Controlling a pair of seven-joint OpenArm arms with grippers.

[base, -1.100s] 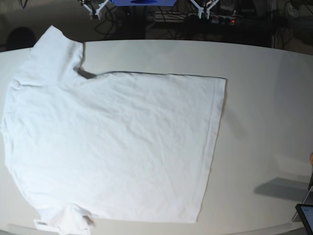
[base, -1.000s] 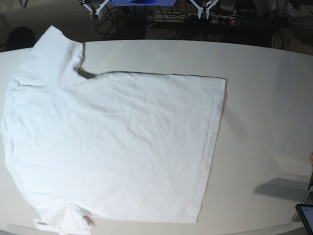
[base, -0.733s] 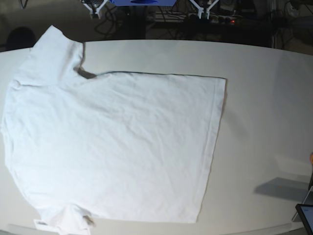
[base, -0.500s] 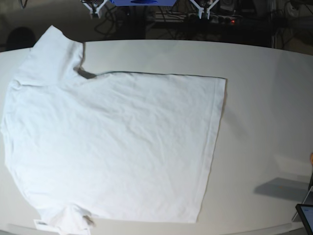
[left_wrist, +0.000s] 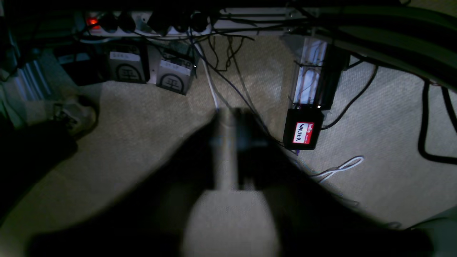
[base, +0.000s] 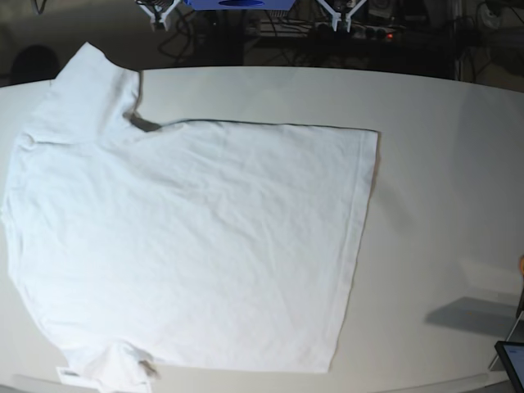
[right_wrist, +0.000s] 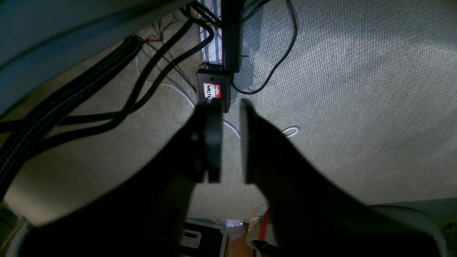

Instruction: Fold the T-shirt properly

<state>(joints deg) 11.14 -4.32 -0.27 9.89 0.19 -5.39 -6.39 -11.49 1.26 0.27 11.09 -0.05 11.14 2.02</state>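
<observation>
White cloth, one T-shirt spread flat, one table

The off-white table fills almost the whole base view. Directly on it lies the white T-shirt, spread flat, and it covers the side from 7 to 11 o'clock. Its hemmed bottom edge faces 3 o'clock, one sleeve points to 11 o'clock, and the other sleeve is bunched at 7 o'clock. At 4 o'clock a dark shadow falls on the bare surface.
</observation>
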